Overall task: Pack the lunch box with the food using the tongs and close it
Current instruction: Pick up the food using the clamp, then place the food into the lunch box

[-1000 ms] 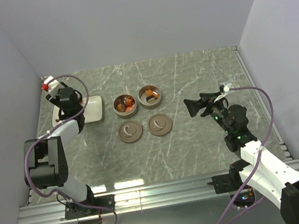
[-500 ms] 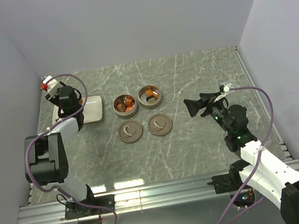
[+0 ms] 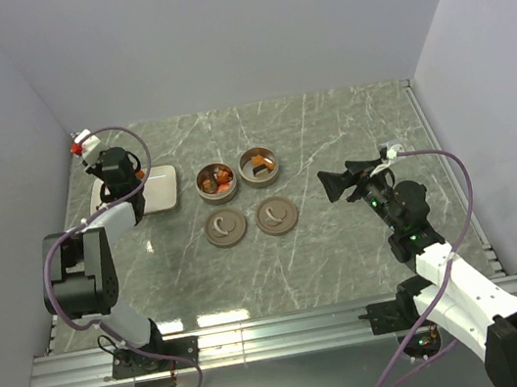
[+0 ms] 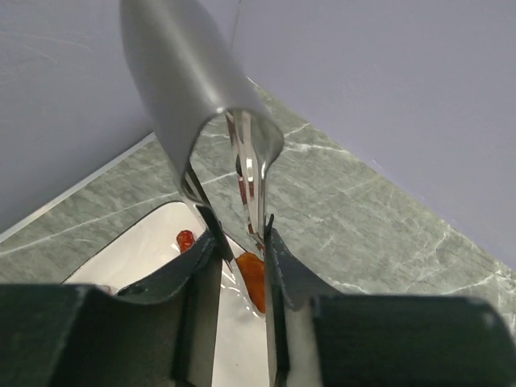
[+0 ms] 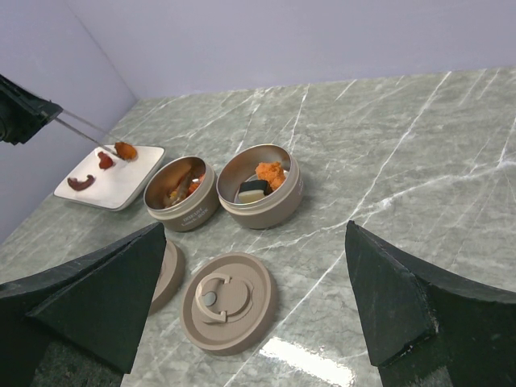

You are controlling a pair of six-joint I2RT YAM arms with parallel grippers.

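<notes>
The left jaws clamp the tongs (image 4: 242,161), whose tips pinch an orange piece (image 4: 251,278) at the white plate (image 4: 137,258). The piece could slip out on the way to the tins (image 5: 181,197) if the squeeze eases. The right jaws stand wide open.

a white rectangular plate (image 3: 164,189) lies at the far left of the grey marbled table (image 3: 329,142)

Overhead view looks down from behind; both wrist views low, share plate (image 5: 133,173).

Orange food (image 4: 251,278), silver tongs (image 4: 184,76)
</notes>
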